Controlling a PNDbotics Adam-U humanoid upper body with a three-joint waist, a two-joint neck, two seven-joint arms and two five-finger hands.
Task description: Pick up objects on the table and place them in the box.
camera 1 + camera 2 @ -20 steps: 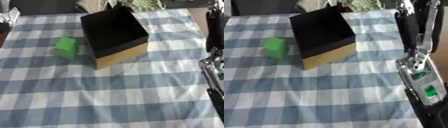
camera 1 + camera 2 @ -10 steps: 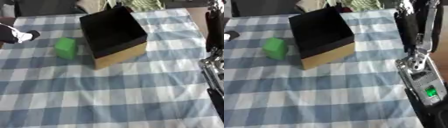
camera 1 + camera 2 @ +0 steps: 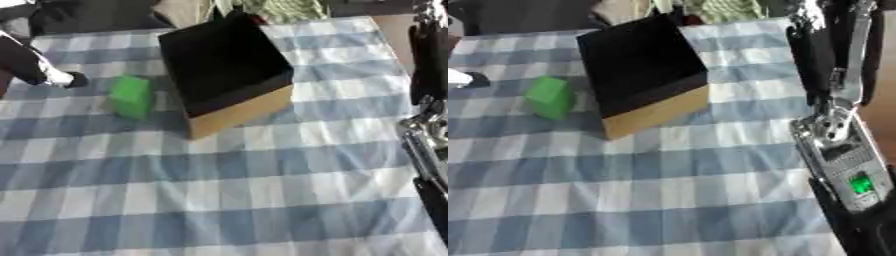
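Reach step. My left hand (image 3: 35,65) at far-left bench (image 3: 262,200) edge, near green block (image 3: 131,96); fingers' state: cannot tell. Block just left of box (image 3: 223,75), apart. Next: fingers round block, lift, carry right over box. Right hand at right edge.

I count one box (image 3: 226,70), black inside with tan cardboard sides, and one green block (image 3: 131,96) beside it on the checked cloth (image 3: 236,195). That is the only loose item I can see on the cloth. One hand (image 3: 39,67) reaches in from my left edge; one arm (image 3: 837,125) shows along the right.
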